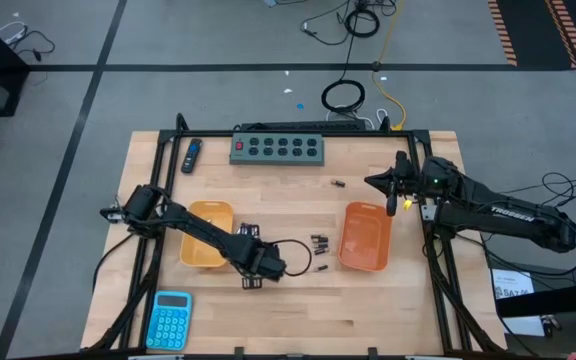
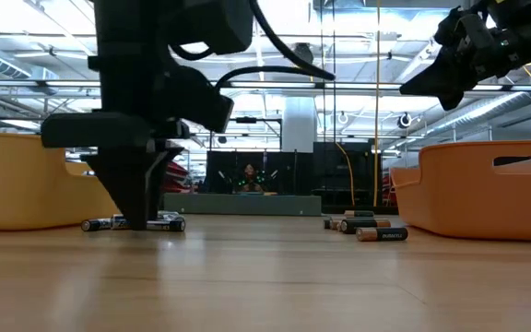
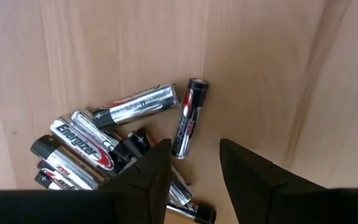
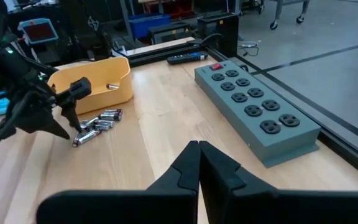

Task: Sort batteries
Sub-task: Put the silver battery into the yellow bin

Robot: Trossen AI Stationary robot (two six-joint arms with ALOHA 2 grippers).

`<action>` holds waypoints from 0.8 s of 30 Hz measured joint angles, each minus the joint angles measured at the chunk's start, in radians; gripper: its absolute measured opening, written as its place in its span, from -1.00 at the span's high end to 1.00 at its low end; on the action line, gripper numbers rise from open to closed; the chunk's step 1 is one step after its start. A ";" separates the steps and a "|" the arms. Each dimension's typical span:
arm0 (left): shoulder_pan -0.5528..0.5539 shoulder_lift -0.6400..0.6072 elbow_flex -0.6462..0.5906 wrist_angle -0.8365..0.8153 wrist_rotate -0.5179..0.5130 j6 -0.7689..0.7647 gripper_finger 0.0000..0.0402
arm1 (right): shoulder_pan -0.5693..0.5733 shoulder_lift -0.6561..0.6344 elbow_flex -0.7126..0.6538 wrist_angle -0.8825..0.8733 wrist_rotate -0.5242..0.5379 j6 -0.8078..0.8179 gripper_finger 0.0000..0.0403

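Observation:
Several silvery and dark batteries (image 3: 98, 143) lie in a loose pile on the wooden table beside the yellow bin (image 1: 206, 235). One dark-and-red battery (image 3: 188, 118) lies at the pile's edge. My left gripper (image 3: 194, 149) points down over that edge, open, its tips low at the table (image 2: 141, 219). A smaller group of batteries (image 1: 319, 242) lies left of the orange bin (image 1: 365, 237), and a single battery (image 1: 337, 184) lies farther back. My right gripper (image 4: 199, 149) is shut and empty, held above the table's far right (image 1: 383, 183). My left gripper comes at the pile from above, pointing down, its fingers apart. One finger (image 3: 151, 177) stands over the pile's edge, the other (image 3: 253, 180) over bare wood. Whether a fingertip touches a battery I cannot tell.
A grey power strip (image 1: 278, 148) lies along the far edge, with a blue-and-black gadget (image 1: 192, 155) to its left. A blue calculator (image 1: 171, 320) sits at the near left corner. Bare wood shows between the two bins and along the near edge.

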 joint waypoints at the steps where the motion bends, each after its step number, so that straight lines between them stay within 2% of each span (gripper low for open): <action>1: 0.000 0.000 -0.003 0.006 0.000 0.001 0.27 | 0.002 0.000 0.000 0.005 0.000 0.000 1.00; 8: 0.015 0.000 -0.005 0.073 0.001 0.069 0.27 | 0.003 0.000 0.000 0.017 0.000 -0.006 1.00; 16: 0.077 0.000 -0.005 0.086 0.082 0.104 0.28 | 0.003 0.000 0.000 0.011 0.000 -0.016 1.00; 20: 0.094 0.008 -0.004 0.095 0.114 0.135 0.39 | 0.003 0.000 0.000 0.021 0.000 -0.016 1.00; 24: 0.106 0.043 -0.001 0.108 0.159 0.176 0.61 | 0.003 0.000 0.000 0.012 -0.002 -0.016 1.00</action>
